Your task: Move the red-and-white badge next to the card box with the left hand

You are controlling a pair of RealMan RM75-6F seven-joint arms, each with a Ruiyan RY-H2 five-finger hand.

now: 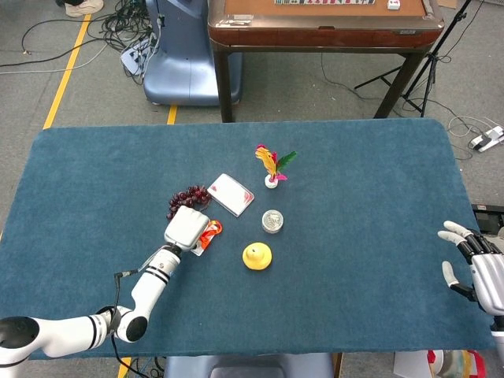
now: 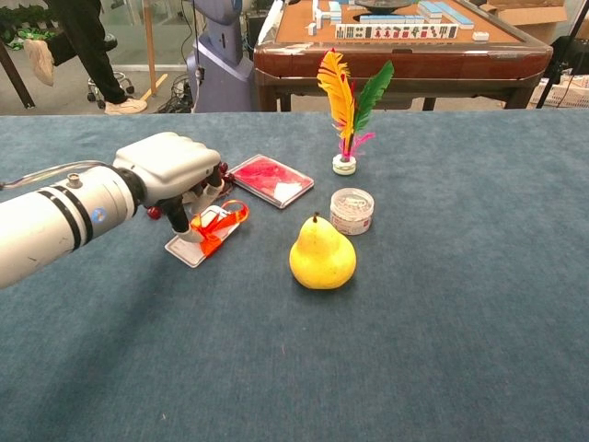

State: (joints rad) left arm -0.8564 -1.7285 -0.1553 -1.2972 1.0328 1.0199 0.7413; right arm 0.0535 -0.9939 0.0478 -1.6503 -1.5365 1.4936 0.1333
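The red-and-white badge (image 2: 193,245) lies flat on the blue cloth with its orange lanyard (image 2: 219,224) bunched on top; the head view shows the badge (image 1: 206,235) just right of my left hand. My left hand (image 2: 175,175) hovers over the badge's far left end, its fingertips (image 2: 196,214) pointing down and touching or nearly touching the badge, with nothing lifted. The head view has this left hand (image 1: 187,227) below the grapes. The red card box (image 2: 271,180) lies behind the badge, a short gap away. My right hand (image 1: 476,268) rests open at the table's right edge.
Dark grapes (image 1: 187,196) lie behind my left hand, mostly hidden in the chest view. A yellow pear (image 2: 322,253), a small round tin (image 2: 352,210) and a feather shuttlecock (image 2: 345,101) stand right of the badge. The blue table (image 1: 362,197) stretches far to the right.
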